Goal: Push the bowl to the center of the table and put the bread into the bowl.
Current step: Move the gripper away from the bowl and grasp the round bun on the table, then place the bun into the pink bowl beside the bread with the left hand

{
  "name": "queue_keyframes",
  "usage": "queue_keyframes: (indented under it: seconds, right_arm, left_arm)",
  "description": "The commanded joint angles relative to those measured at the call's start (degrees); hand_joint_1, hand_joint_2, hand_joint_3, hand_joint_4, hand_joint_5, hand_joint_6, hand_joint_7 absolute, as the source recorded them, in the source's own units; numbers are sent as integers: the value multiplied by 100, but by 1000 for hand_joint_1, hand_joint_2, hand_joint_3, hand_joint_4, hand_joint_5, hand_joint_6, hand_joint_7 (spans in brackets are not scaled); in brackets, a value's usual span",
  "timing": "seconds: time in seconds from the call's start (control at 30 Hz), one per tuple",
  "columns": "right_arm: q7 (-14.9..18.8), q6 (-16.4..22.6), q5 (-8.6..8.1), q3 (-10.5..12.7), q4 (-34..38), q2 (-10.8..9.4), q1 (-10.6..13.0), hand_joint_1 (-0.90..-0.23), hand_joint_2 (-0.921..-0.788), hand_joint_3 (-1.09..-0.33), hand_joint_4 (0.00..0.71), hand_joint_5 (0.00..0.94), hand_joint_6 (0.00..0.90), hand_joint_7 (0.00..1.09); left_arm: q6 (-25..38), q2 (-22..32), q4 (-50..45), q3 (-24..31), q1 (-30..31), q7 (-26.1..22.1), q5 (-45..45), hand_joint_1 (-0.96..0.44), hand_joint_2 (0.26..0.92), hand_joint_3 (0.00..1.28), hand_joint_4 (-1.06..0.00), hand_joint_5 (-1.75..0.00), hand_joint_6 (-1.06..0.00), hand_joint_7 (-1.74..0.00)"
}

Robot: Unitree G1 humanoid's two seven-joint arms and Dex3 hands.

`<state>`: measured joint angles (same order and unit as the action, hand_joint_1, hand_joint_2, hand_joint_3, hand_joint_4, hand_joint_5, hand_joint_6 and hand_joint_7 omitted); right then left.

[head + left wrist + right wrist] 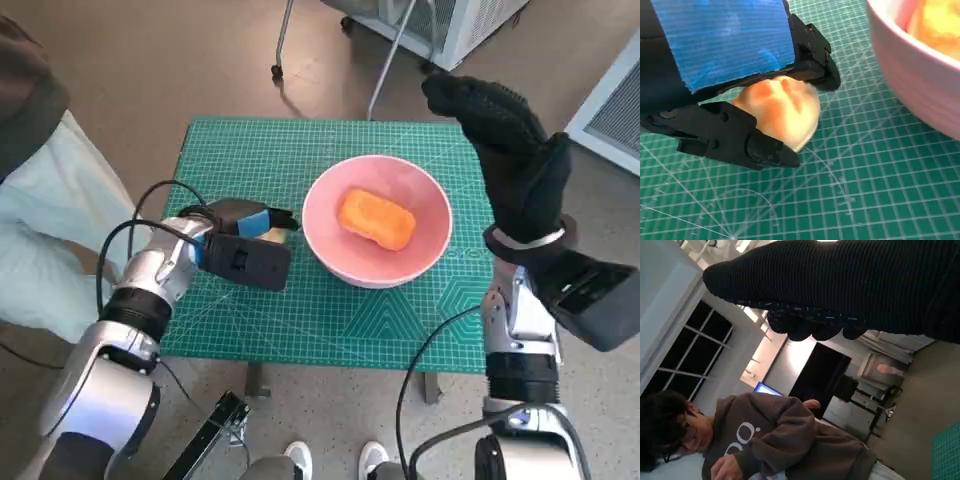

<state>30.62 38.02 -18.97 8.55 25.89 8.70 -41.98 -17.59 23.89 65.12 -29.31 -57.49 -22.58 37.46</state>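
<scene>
Green cutting mat (330, 320) covering the small table, its four edges visible, bare floor on every side. Pink bowl (377, 220) standing near the mat's centre, slightly toward the robot's right; open mat lies between the bowl and each edge, widest on the left side. Inside the bowl, an orange bread piece (376, 218) resting on the bottom. Right hand (515, 155), in a black knitted glove, raised above the mat's right edge just beside the bowl, touching nothing; its fingers stretch out toward the far corner and carry nothing. Left hand (238, 245), black with blue tape, low over the mat to the left of the bowl, apart from its rim. Its fingers (740, 142) close from two sides on a pale, brown-topped bread roll (782, 110), which sits at or just above the mat surface; which one cannot be told. A person (765, 440) in a brown sweatshirt is seen beyond the table's left.
</scene>
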Motion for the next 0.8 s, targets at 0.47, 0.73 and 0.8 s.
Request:
queue_keyframes:
  seconds: [0.47,0.73,0.8]
  right_arm:
    - [6,-164,-21,-39,-116,-10,149,-700,-921,-716,220,56,-1,740]
    - [2,-199,-20,-44,-125,-22,147,-702,-921,-717,219,56,-1,740]
    - [1,-201,-18,-45,-122,-24,144,-702,-921,-716,220,56,-1,740]
  left_arm:
    - [-159,558,-76,430,-280,-133,-390,-1,920,149,-569,-1240,-565,-1285]
    - [-277,792,-755,882,-411,-289,-793,-1,921,145,-583,-1211,-560,-1306]
    - [-327,826,-996,1015,-423,-314,-926,-1,921,144,-585,-1213,-559,-1302]
